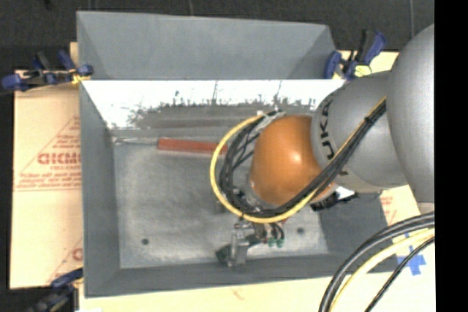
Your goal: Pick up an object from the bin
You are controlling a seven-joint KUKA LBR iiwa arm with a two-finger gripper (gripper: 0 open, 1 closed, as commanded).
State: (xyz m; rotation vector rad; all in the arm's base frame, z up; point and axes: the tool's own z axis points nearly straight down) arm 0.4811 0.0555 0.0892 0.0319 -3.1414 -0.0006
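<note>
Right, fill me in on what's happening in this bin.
The robot arm reaches into the grey bin from the right, with its end effector low by the front wall. A reddish-brown strip lies flat along the back of the floor, well apart from it. I cannot tell whether it holds anything.

Black letters "UKA" running up the grey arm link (330, 134), just beside the orange wrist cover (281, 157)
</note>
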